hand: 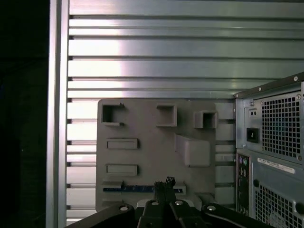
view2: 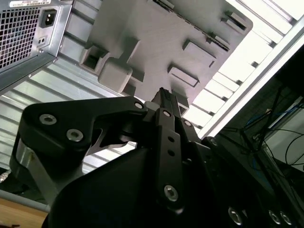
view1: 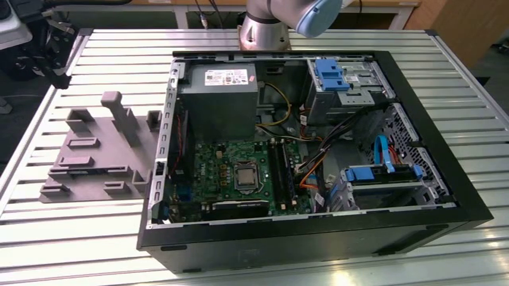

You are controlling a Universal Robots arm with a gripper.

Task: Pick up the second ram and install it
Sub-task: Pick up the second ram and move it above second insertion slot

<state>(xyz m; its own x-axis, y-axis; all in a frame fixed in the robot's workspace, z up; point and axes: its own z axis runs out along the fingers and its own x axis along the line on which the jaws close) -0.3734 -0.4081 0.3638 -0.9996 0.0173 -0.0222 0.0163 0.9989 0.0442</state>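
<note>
the claw (hand: 164, 185) is clenched and empty, above the grey holder block (hand: 142, 118) on the tabletop (hand: 142, 47). the second ram (hand: 128, 188) lies in the block's edge slot, below the fingertips, its long axis along that edge.

Robotics lab: slatted aluminium bench (view1: 104, 59), open computer case (view1: 318, 237).

Clear air separates gripper (hand: 164, 183) from holder block (hand: 142, 123); computer case (hand: 275, 142) alongside.

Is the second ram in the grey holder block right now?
Yes, in the first wrist view the second ram lies as a dark blue-green strip in a slot along one edge of the grey holder block.
</note>
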